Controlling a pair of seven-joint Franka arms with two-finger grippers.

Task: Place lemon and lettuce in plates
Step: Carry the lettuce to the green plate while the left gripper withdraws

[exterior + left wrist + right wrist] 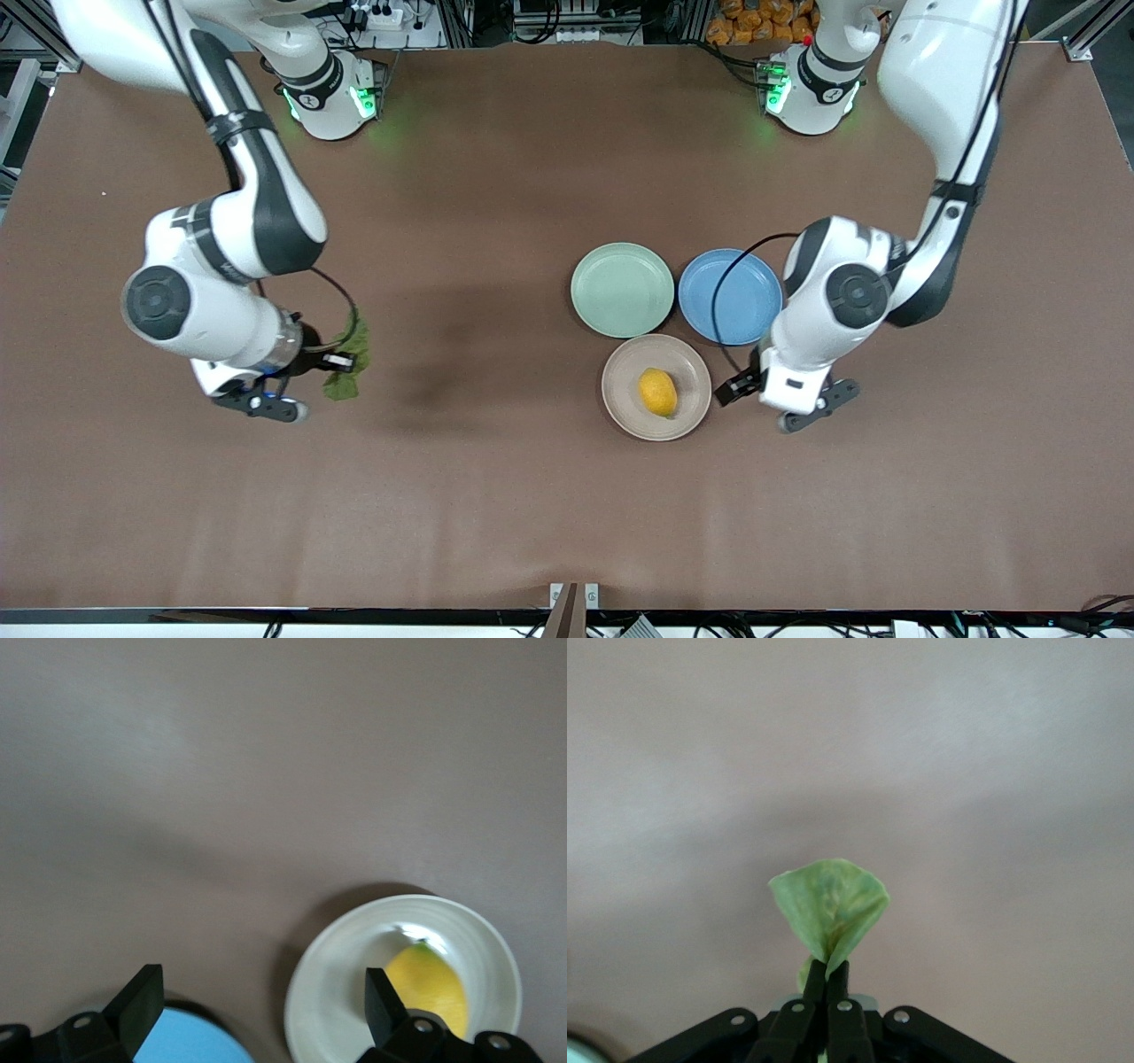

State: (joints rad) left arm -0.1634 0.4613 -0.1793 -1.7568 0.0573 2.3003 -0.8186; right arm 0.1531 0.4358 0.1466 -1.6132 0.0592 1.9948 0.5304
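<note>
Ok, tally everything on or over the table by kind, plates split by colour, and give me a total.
Round shallow matte plates: 3 (pale mint green plate, blue plate, beige-pink plate)
Small oval bright-yellow lemon, on the beige-pink plate: 1
Small dark-green wrinkly lettuce leaf, pinched in the right gripper: 1
Total: 5

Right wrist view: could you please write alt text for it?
The right gripper is shut on the lettuce, a folded green leaf sticking up from between its black fingers, held over the bare brown table.
</note>
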